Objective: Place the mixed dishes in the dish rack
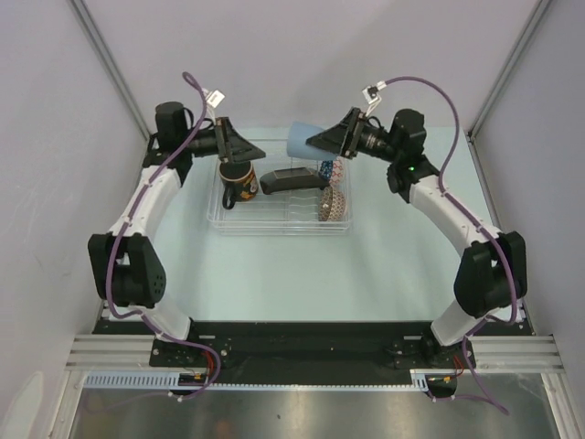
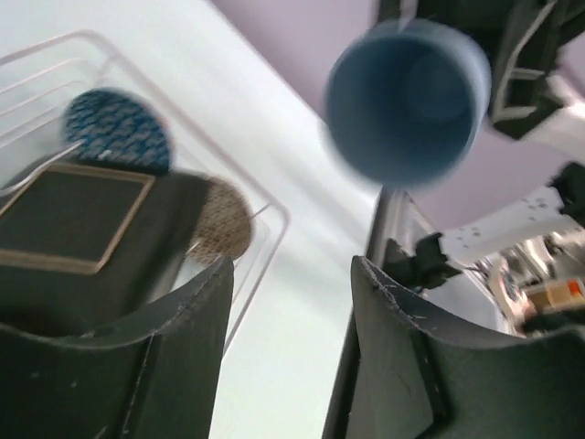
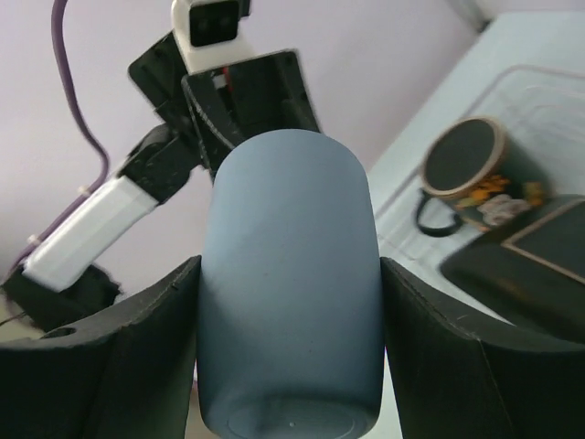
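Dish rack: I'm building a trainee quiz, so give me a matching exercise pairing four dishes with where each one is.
1 light-blue cup
2 dark mug
3 black square plate
4 beige patterned bowl

A left end of the dish rack
B held by the right gripper
C right end of the rack
D middle of the rack

Pairs: 1-B, 2-A, 3-D, 4-C

Top cam sits high behind the arm bases [image 1: 174, 331], looking down over the whole dish rack [image 1: 279, 219]. Left wrist cam peers out between its own fingers [image 2: 137, 366], high up and turned sideways over the rack. Right wrist cam is right up against the small light-blue cup [image 3: 288, 283]; all three views catch it.
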